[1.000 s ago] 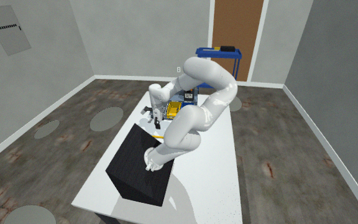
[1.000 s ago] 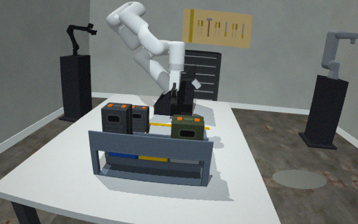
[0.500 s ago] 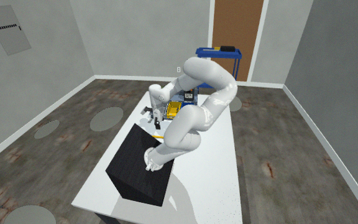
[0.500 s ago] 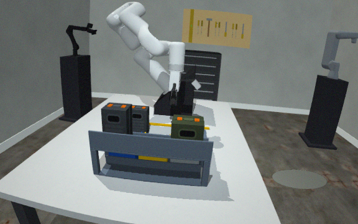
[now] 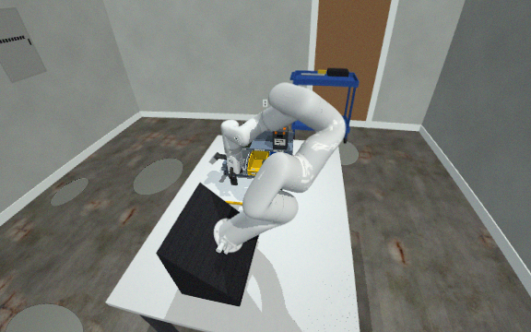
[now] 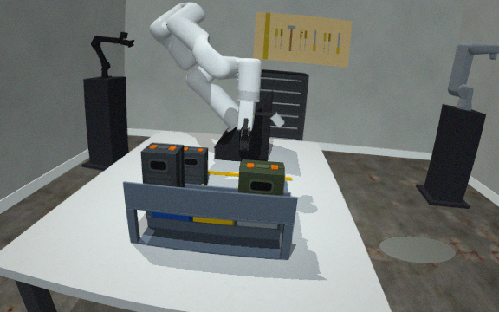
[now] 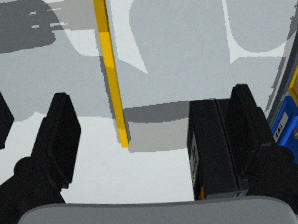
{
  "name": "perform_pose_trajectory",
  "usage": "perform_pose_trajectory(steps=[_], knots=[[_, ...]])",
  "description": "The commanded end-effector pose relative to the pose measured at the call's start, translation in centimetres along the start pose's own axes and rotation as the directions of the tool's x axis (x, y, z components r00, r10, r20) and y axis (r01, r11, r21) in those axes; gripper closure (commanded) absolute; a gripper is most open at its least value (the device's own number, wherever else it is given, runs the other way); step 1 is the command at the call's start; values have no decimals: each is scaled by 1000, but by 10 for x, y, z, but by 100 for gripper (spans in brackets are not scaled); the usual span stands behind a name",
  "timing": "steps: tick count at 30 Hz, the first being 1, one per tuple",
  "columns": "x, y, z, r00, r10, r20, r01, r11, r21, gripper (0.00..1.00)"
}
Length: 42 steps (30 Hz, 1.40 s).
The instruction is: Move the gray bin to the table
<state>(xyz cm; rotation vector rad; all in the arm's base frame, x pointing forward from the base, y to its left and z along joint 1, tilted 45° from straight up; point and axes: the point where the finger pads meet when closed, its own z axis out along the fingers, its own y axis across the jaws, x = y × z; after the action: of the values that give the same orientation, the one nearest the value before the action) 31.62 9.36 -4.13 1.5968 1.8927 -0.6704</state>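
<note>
Gripper (image 6: 244, 138) wide open, holding nothing, hanging over the table (image 6: 81, 243) behind the shelf (image 6: 210, 202). Gray bin (image 6: 257, 224) in the shelf's lower level at the right end from the exterior view — beside a yellow bin (image 6: 213, 221), well below and forward of the fingers. Only a pale gray strip visible; contents hidden. Bare white table around the shelf; dark cases (image 6: 163, 165) on top.

A blue cart (image 5: 324, 79) is standing by the brown door (image 5: 351, 32). A tool poster (image 6: 303, 45) is hanging above what is probably a dark cabinet (image 6: 292, 93).
</note>
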Motion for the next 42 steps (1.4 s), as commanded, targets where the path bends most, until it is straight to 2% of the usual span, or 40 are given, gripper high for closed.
perform_pose_trajectory(steps=[1,8,13,25,30,42], knots=[[3,7,1,1000,-2,2,2,1000,1,0],[3,7,1,1000,-2,2,2,1000,1,0],[18,54,1,1000,-2,2,2,1000,1,0],[18,54,1,1000,-2,2,2,1000,1,0],[33,101,2,1000,-2,2,2,1000,1,0],[33,101,2,1000,-2,2,2,1000,1,0]])
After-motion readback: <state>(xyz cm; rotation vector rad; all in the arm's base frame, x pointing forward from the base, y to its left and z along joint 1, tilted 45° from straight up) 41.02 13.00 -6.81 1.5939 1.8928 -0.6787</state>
